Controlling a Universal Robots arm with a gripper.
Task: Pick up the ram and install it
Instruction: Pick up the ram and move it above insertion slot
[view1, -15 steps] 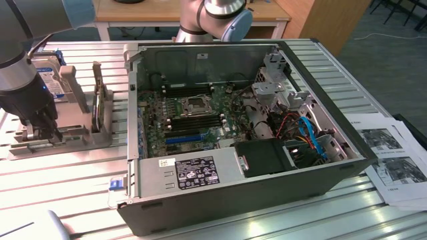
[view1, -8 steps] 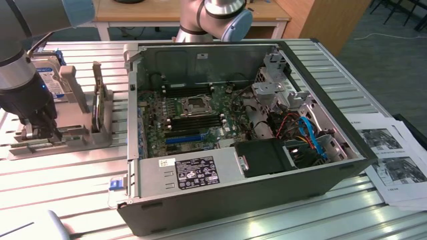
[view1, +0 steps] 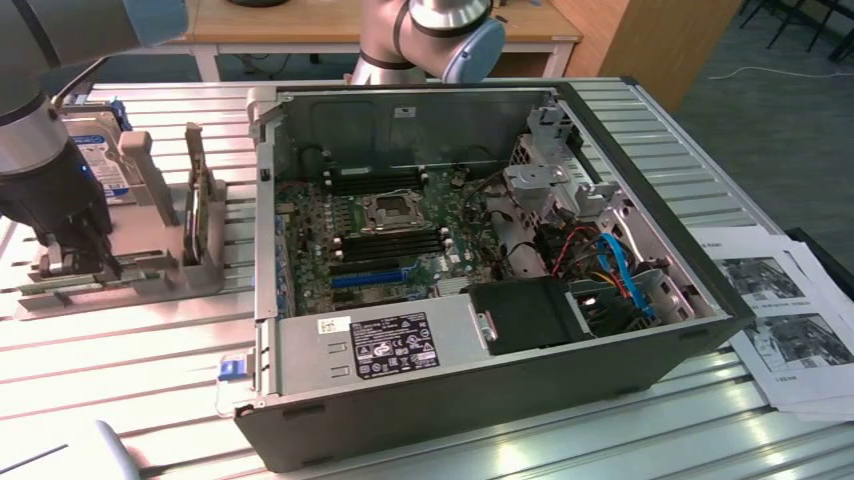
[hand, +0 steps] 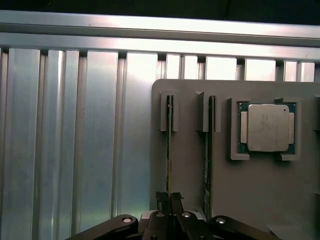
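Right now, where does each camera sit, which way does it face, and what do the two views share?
Exterior view: high above the slatted table, looking down into the open computer case; the arm stands at the exterior view's left.
Wrist view: on the wrist, looking straight down on the grey holder; the gripper is shut on the ram.
Shared: the grey holder, the gripper and the slatted table.

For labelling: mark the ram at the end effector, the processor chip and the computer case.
ram (hand: 169, 145): wrist view, edge of the stick
processor chip (hand: 267, 127): wrist view, middle of its metal lid
computer case (view1: 467, 420): exterior view, near outer wall
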